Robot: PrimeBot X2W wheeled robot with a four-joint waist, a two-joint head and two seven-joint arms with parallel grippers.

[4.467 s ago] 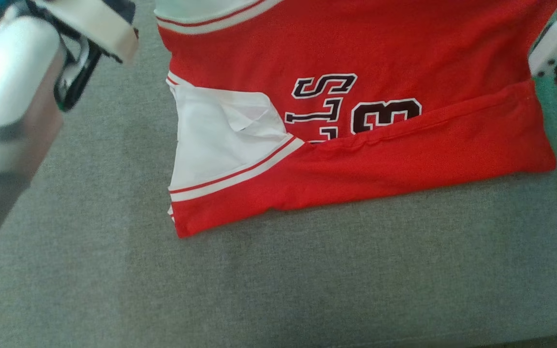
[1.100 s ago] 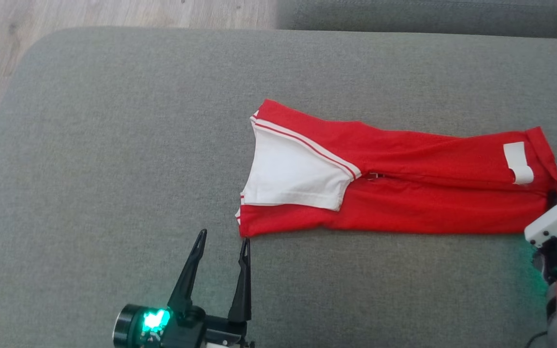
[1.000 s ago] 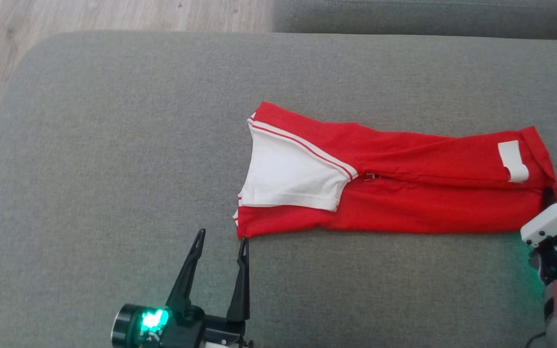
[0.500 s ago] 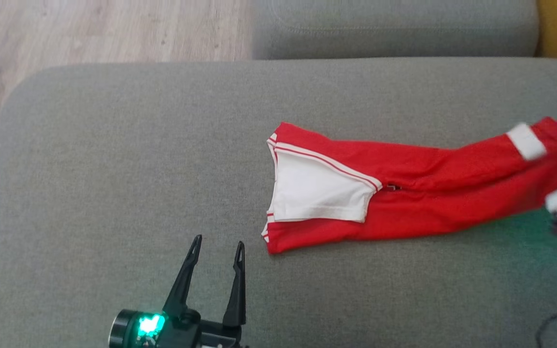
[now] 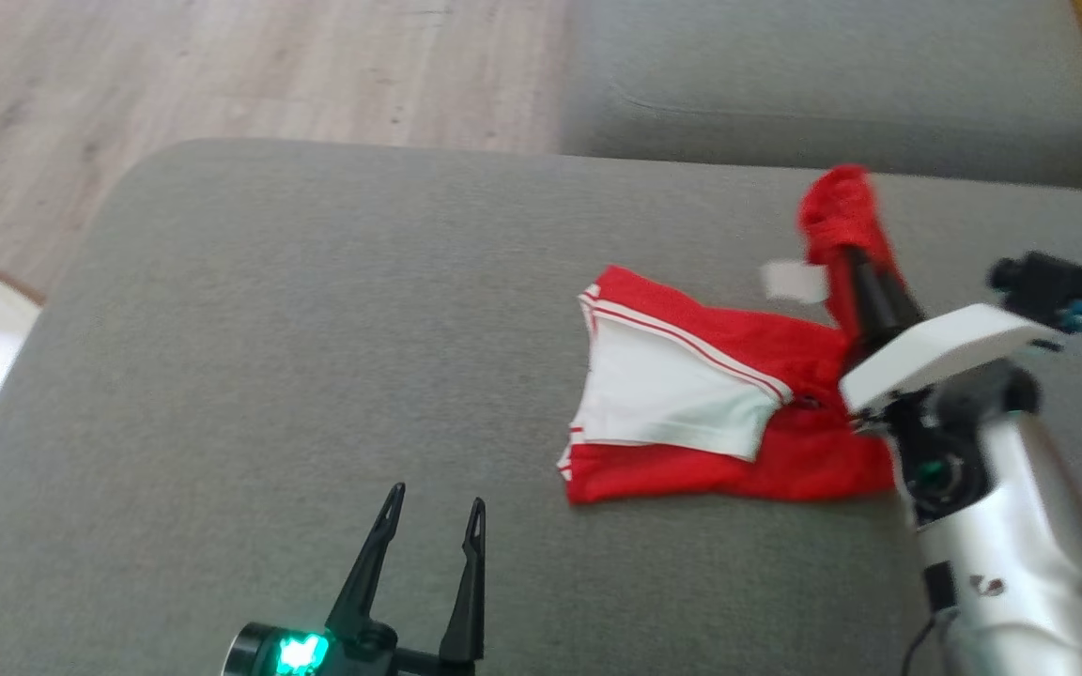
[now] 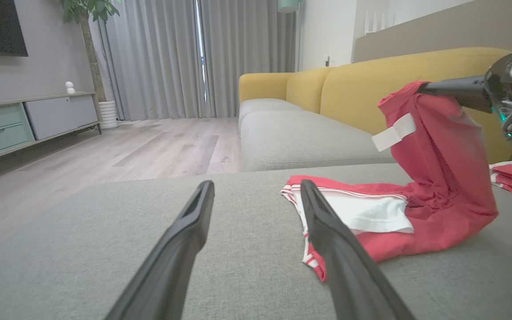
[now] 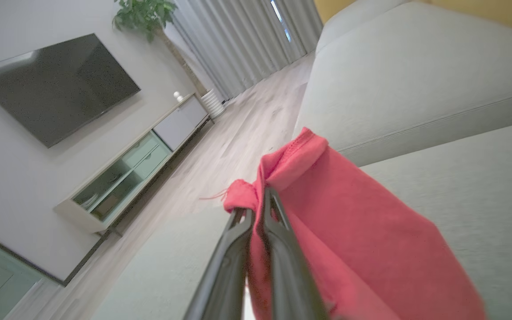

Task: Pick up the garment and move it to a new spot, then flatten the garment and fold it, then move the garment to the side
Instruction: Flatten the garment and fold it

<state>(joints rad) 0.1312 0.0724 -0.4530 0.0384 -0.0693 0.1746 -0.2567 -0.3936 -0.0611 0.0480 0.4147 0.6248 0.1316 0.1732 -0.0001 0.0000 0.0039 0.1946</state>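
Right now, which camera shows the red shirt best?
The left wrist view: the shirt shows nearly whole, one end lifted by the right gripper, the rest on the cushion. The head view has the arm across it; the right wrist view catches the pinched end close up.

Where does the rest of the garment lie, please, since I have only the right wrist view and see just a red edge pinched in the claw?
Observer: In the head view, the garment's other end lies flat on the grey cushion, white panel up. The right claw holds only one end raised.
Operator: Thank you. Is the left claw on the cloth?
Observer: No. The left claw is open and apart from the garment, short of its near corner.
Operator: Is there anything on the raised end?
Observer: In the left wrist view, a white label sticks out from it.
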